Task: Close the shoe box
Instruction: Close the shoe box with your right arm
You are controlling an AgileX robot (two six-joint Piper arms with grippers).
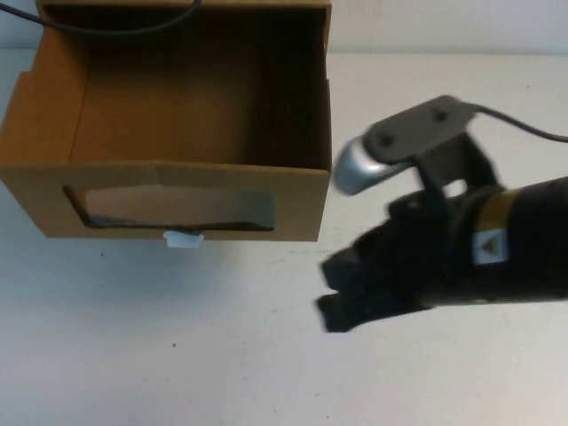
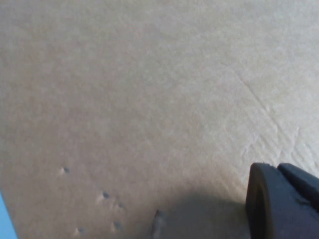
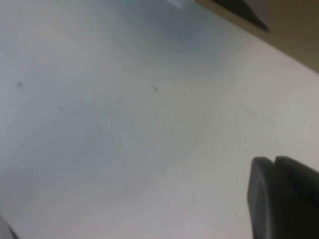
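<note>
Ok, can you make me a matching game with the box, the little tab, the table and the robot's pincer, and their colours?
Things:
1. shoe box
2. pull tab
3. table
4. right pincer

Colours:
A. black
B. brown
C. white and small, just below the window
D. pale, wide and flat

Pairs: 1-B, 2-C, 3-D, 4-A.

The right pincer hangs over the table to the right of the box front. The left pincer shows only in its own wrist view, close against brown cardboard.
</note>
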